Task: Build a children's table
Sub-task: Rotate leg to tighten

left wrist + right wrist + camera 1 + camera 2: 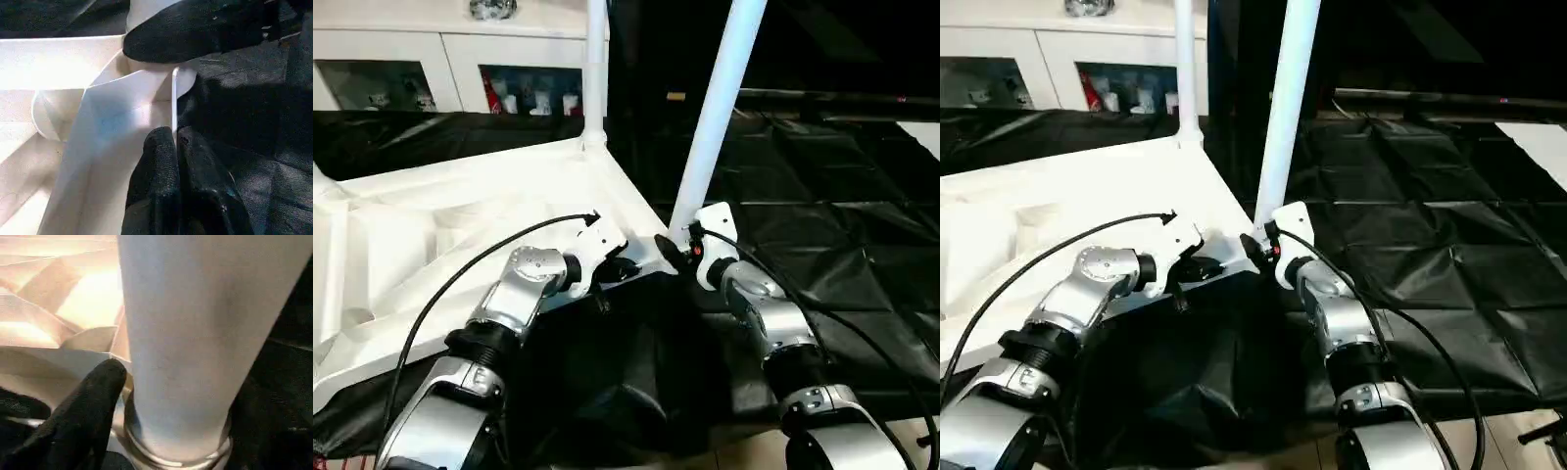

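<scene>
The table top [460,211] lies upside down on a black sheet [822,225], ribbed side up, so the corner sockets face upward to take the legs. One leg [595,69] stands upright in the far corner, well beyond both grippers.

The left gripper [612,269] is clenched on the thin rim of the top at the near corner; in the left wrist view its fingers [161,161] pinch that edge just short of the socket. This hold probably steadies the top so it does not slide or tip while the leg beside it is worked.

The second leg [715,117] rises at a lean from the near corner socket [146,455], right in front of the right gripper [677,253]. In the right wrist view one black finger [93,401] rests against the base of the tube just above the socket's rim, and the tube lies between the fingers, so this gripper appears to be grasping the leg low down, where a push seats it best. The lean suggests the leg is not yet fully home and needs straightening.
</scene>
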Robot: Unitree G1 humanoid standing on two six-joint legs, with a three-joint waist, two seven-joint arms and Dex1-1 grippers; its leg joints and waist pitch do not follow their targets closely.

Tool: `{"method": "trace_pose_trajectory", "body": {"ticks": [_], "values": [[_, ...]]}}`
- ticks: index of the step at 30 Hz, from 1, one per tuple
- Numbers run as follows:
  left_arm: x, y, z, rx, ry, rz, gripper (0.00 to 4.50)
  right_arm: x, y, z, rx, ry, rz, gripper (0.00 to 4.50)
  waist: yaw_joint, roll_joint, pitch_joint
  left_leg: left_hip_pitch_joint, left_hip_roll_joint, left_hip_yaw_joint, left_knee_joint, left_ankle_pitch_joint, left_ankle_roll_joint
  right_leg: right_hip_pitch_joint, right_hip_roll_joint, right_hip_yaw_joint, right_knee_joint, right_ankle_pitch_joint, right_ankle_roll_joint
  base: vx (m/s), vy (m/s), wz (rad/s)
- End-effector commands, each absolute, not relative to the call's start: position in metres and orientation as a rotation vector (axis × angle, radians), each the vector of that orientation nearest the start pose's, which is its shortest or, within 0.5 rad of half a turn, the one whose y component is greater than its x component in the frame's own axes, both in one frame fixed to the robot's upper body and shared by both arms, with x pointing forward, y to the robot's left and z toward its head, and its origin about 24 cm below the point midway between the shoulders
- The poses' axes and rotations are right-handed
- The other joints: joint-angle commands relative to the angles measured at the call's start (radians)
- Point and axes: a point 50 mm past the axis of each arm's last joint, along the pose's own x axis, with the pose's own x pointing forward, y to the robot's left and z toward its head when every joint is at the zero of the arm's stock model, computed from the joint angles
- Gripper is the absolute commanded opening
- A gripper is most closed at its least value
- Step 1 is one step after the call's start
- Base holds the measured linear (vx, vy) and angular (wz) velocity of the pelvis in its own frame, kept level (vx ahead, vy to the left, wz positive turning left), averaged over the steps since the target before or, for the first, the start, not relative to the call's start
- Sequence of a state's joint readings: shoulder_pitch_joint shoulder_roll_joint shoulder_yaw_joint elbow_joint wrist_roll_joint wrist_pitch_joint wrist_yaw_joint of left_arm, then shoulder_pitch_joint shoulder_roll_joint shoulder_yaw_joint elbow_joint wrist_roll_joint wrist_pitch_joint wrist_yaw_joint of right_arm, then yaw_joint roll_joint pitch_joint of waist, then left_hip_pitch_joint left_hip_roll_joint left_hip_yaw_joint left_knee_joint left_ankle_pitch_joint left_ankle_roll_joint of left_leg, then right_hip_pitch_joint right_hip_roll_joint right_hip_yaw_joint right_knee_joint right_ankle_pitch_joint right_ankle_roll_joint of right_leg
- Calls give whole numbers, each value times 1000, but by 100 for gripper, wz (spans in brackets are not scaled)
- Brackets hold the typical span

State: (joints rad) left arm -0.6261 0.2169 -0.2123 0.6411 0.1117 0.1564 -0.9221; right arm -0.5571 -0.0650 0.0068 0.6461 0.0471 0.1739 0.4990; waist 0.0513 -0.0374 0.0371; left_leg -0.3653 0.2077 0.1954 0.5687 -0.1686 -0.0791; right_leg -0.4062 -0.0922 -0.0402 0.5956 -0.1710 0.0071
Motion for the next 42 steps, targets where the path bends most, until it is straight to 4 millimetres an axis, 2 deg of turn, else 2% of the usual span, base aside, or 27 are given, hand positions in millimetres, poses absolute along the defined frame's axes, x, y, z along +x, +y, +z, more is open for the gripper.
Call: {"method": "trace_pose_trajectory", "body": {"ticks": [1, 3, 7, 8, 11, 12, 13, 14, 17, 22, 27, 28, 30, 32, 33, 37, 38, 40, 41, 42], "values": [[322, 82, 51, 340, 338, -1235, 0, 321, -71, 32, 7, 349, 897, 364, 3, -2, -53, 8, 18, -9, -67, -274, 26, 40, -37, 27, -73, -264, -170, 0, 0, 0], [319, 90, 51, 341, 345, -1270, 0, 317, -81, 36, -51, 352, 993, 364, 4, -3, -52, 7, 19, -8, -67, -265, 31, 41, -37, 27, -71, -253, -176, 0, 0, 0], [315, 100, 51, 347, 369, -1317, 0, 316, -96, 40, -85, 362, 1065, 364, 7, -1, -53, 9, 21, -6, -65, -250, 36, 40, -38, 28, -68, -225, -198, 0, 0, 0], [314, 102, 51, 351, 373, -1326, 0, 315, -99, 41, -90, 366, 1085, 364, 9, -1, -54, 11, 21, -6, -64, -251, 37, 40, -38, 27, -66, -219, -202, 0, 0, 0], [312, 106, 51, 355, 388, -1346, 0, 310, -105, 42, -102, 389, 1154, 364, 10, -2, -53, 10, 22, -5, -64, -250, 38, 40, -37, 28, -65, -214, -204, 0, 0, 0], [309, 111, 50, 357, 400, -1375, 0, 303, -109, 44, -110, 414, 1229, 364, 12, -2, -53, 9, 22, -6, -65, -249, 38, 41, -37, 28, -65, -215, -204, 0, 0, 0], [309, 111, 50, 357, 400, -1376, 0, 303, -110, 44, -110, 415, 1231, 364, 16, -3, -55, 9, 24, -6, -64, -235, 43, 46, -37, 27, -61, -192, -207, 0, 0, 0], [305, 116, 50, 358, 413, -1413, 0, 297, -113, 45, -114, 435, 1294, 364, 15, -2, -54, 7, 24, -6, -64, -231, 45, 45, -37, 27, -59, -183, -211, 0, 0, 0], [301, 121, 49, 367, 428, -1445, 0, 294, -115, 45, -118, 443, 1321, 364, 19, -1, -53, 9, 25, -2, -62, -229, 51, 43, -36, 26, -58, -176, -220, 0, 0, 0], [298, 126, 50, 362, 437, -1453, 0, 291, -116, 46, -102, 449, 1342, 323, 16, -1, -52, 11, 24, -4, -65, -259, 27, 39, -38, 28, -64, -234, -210, 0, 0, 0], [298, 127, 51, 362, 432, -1449, 0, 287, -114, 45, -97, 464, 1369, 281, 17, 0, -53, 11, 24, -4, -65, -243, 28, 40, -37, 27, -60, -206, -213, 0, 0, 0], [299, 125, 51, 365, 424, -1436, 0, 286, -113, 44, -94, 464, 1364, 274, 17, -4, -53, 11, 24, -3, -63, -240, 30, 40, -37, 28, -60, -203, -214, 0, 0, 0], [303, 123, 51, 371, 413, -1400, 0, 289, -112, 42, -100, 455, 1322, 255, 17, -2, -53, 11, 23, -4, -63, -238, 30, 40, -38, 28, -60, -203, -215, 0, 0, 0], [310, 117, 51, 370, 396, -1331, 0, 297, -109, 37, -88, 437, 1212, 251, 15, -3, -50, 12, 23, -4, -65, -266, 22, 36, -40, 29, -67, -253, -204, 0, 0, 0], [310, 117, 51, 370, 396, -1331, 0, 297, -109, 37, -88, 437, 1212, 251, 13, -3, -49, 12, 21, -4, -65, -276, 18, 34, -40, 29, -70, -277, -199, 0, 0, 0], [322, 103, 54, 350, 367, -1230, 0, 312, -103, 28, -43, 427, 966, 242, 4, -4, -44, 19, 18, -13, -70, -358, -20, 24, -44, 26, -91, -473, -135, 0, 0, 0], [325, 99, 54, 347, 361, -1212, 0, 315, -101, 27, -32, 422, 921, 240, 1, -5, -44, 15, 19, -17, -72, -362, -25, 26, -45, 25, -92, -496, -119, 0, 0, 0], [326, 96, 55, 345, 355, -1200, 0, 317, -99, 26, -19, 420, 881, 229, -1, -4, -44, 21, 17, -17, -71, -380, -26, 19, -42, 24, -98, -516, -107, 0, 0, 0], [333, 84, 57, 341, 343, -1141, 0, 324, -93, 23, 19, 427, 749, 229, -1, -2, -45, 20, 17, -17, -71, -381, -23, 20, -43, 26, -99, -508, -106, 0, 0, 0], [335, 79, 57, 340, 340, -1124, 0, 326, -91, 22, 28, 430, 703, 229, -5, -3, -42, 19, 16, -15, -72, -384, -26, 15, -41, 26, -100, -512, -105, 0, 0, 0]]}}
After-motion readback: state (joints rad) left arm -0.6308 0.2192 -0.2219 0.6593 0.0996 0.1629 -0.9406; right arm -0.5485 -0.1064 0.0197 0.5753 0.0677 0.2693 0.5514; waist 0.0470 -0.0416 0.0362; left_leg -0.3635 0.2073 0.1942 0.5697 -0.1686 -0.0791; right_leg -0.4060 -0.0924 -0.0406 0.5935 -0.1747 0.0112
